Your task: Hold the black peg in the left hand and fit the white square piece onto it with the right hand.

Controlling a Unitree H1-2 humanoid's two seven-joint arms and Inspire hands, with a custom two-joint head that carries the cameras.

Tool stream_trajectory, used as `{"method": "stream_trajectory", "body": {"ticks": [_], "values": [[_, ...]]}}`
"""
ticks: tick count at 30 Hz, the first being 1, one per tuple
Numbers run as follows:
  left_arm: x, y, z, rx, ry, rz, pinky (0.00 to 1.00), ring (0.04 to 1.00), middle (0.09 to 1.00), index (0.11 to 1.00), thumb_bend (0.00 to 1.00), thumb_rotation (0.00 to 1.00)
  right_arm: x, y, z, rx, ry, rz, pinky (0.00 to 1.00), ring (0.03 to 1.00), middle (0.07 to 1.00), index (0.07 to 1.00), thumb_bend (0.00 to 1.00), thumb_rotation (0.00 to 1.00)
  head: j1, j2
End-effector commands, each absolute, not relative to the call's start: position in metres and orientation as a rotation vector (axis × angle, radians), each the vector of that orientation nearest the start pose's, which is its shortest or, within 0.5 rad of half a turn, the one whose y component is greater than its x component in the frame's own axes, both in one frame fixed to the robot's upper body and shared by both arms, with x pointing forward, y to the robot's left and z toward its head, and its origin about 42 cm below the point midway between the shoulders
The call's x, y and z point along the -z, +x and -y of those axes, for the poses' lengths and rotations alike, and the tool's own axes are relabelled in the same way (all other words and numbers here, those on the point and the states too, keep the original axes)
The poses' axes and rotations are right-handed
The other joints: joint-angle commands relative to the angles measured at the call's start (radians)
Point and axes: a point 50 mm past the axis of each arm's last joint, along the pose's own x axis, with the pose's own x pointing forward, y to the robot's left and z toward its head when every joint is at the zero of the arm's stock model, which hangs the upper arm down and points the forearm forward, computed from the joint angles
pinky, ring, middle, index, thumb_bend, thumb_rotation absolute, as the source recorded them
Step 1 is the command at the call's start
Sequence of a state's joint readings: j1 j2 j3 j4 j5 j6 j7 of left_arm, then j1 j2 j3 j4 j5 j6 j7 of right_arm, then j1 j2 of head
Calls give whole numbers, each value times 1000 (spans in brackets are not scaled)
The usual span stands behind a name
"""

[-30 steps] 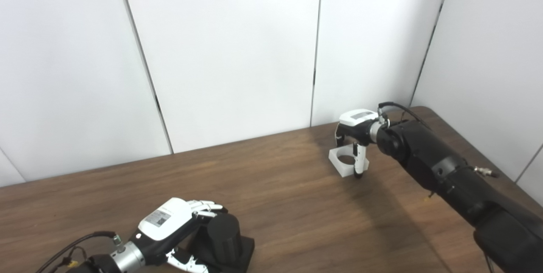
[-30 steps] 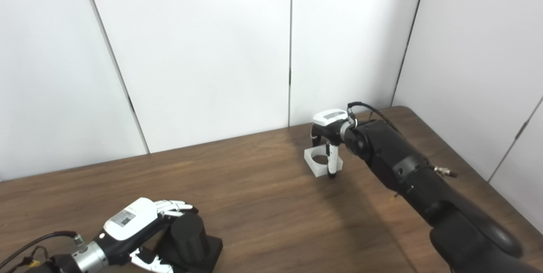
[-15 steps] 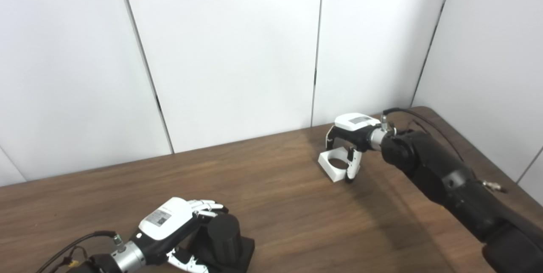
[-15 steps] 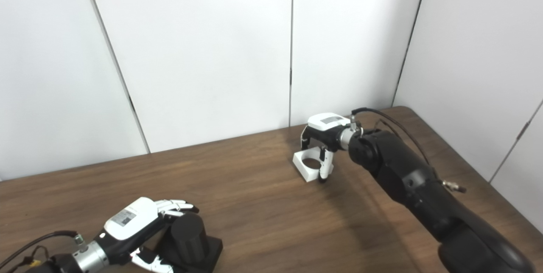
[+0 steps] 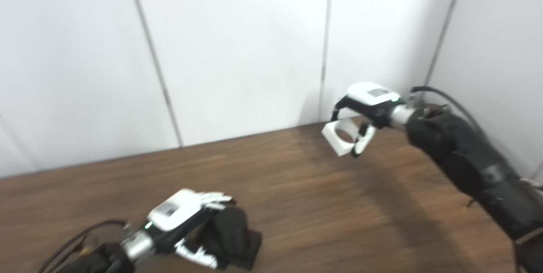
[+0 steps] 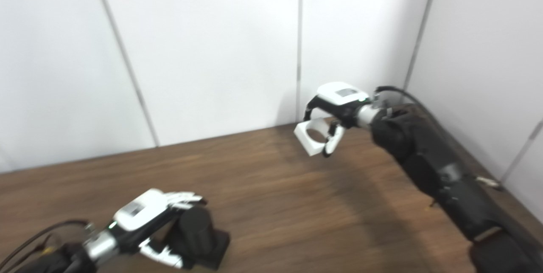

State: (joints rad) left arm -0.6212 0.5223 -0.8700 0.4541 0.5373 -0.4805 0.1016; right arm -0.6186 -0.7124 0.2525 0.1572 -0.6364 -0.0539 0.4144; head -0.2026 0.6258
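Right hand [image 5: 365,107], white-shelled with black fingers, pinching the white square plastic piece with a round hole [image 5: 341,136]; fingers over the far side, thumb against the near-right face. Piece is clear of the brown wood-grain counter [image 5: 322,205], up in the air over the far right corner, tilted so the hole faces up and toward the right.

Left hand [image 5: 180,218] down at the near left edge of the counter, fingers wrapped round the black cylindrical peg [image 5: 229,228] from its left side. Peg stands upright on its flat black base [image 5: 250,245], base resting on the counter, as far as I can tell. Both views blurred, so exact finger contact on the peg is hard to read.

Piece and peg well apart: the carry across the counter is the step in hand, by my reading.

How to do it well, my judgement:
- bring the piece across high enough to clear the peg top, no dragging
- level the piece on the way, so the hole axis matches the upright peg
- stop directly over the peg before lowering; descend straight and slowly
- thumb sits close to the hole's edge; keep it off the peg's path
- left hand should brace the peg firmly so a slightly off-centre touch does not tip it
- pinch looks light; a sudden swing could twist the piece in the fingers
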Motion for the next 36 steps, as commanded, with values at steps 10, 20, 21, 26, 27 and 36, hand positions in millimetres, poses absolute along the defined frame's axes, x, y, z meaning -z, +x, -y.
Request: {"method": "stream_trajectory", "body": {"ticks": [10, 20, 21, 26, 27, 36], "values": [[-96, 391, -211, 1037, 1368, 413, 831, 880, 864, 493, 523, 71, -341, 416, 284, -497, -1437, 454, 706, 850, 767, 479, 519, 131, 125, 33], [-97, 395, -199, 1033, 1360, 406, 851, 901, 881, 493, 522, 73, -345, 405, 242, -601, -1360, 562, 704, 838, 761, 479, 518, 133, 180, 45], [-98, 395, -198, 1032, 1363, 405, 851, 902, 880, 493, 522, 74, -345, 404, 237, -609, -1356, 572, 705, 837, 761, 479, 519, 133, 185, 46], [-98, 395, -195, 1024, 1363, 410, 850, 906, 879, 493, 522, 74, -343, 400, 222, -650, -1333, 608, 688, 831, 761, 479, 518, 134, 195, 48], [-98, 395, -194, 1022, 1365, 410, 853, 908, 879, 493, 521, 75, -342, 399, 219, -661, -1326, 611, 689, 832, 760, 479, 518, 134, 198, 49], [-101, 394, -190, 1021, 1354, 409, 869, 910, 882, 493, 521, 75, -334, 391, 200, -716, -1289, 640, 702, 836, 761, 479, 519, 136, 224, 63]]}}
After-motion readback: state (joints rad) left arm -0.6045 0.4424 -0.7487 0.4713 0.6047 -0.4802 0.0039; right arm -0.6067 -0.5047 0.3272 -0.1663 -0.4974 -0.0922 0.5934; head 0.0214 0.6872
